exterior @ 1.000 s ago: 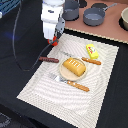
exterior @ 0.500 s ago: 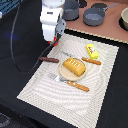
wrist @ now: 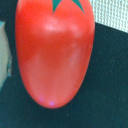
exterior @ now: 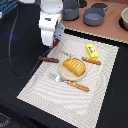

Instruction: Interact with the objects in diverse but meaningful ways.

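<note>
While fingers are open at the tomato, above placemat's far edge, sausage just beside.

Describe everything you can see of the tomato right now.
The tomato fills most of the wrist view: a glossy, smooth red body, plastic-looking, longer than wide in this picture, with a dark green leaf cap at one end and soft highlights across its skin. Behind it lie dark cloth and a corner of the pale striped mat. The fingers are open and do not grip it. In the exterior view the tomato shows at the gripper.
</note>
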Controlling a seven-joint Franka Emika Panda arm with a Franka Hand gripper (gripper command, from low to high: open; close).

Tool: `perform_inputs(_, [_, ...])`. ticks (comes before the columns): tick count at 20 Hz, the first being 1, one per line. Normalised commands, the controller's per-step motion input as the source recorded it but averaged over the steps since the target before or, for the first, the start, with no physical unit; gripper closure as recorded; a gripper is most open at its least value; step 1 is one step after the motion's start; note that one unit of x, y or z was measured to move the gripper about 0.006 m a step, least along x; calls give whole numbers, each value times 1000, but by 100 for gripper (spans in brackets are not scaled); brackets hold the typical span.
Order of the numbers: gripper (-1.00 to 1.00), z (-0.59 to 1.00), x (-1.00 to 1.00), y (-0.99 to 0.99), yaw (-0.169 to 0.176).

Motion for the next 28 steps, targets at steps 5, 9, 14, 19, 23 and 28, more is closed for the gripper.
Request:
perform_inputs(5, [100,-267,-160,-45,-7])
perform_inputs(9, [100,-253,-124,-44,-3])
perform_inputs(14, [100,-253,-125,-65,-2])
perform_inputs(19, [100,363,-211,-83,-3])
perform_inputs(23, [100,1000,25,-439,-64])
perform_inputs(28, [100,736,492,-623,-76])
